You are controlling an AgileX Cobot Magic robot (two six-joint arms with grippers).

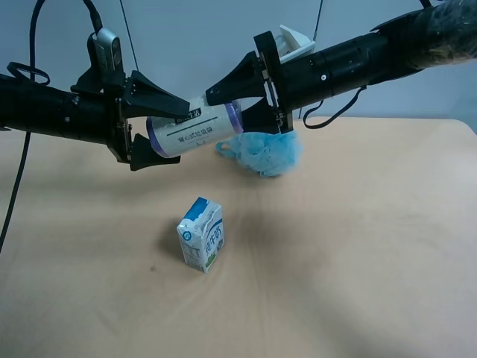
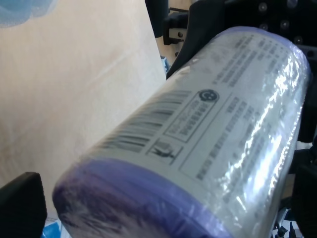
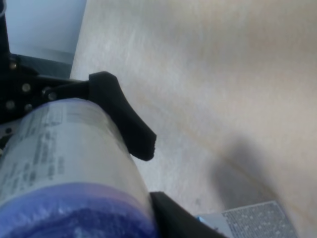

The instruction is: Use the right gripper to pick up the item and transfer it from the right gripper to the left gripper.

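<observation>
In the high view, if you open the right gripper (image 1: 237, 112) before the left gripper (image 1: 170, 136) has a firm bite, the item (image 1: 197, 128) drops to the table (image 1: 358, 246). It hangs in mid-air, one end inside each claw. The right wrist view shows fingers (image 3: 126, 119) pinching it. The left wrist view shows it filling that claw's mouth, but you cannot tell whether the claw is pressed shut.
</observation>
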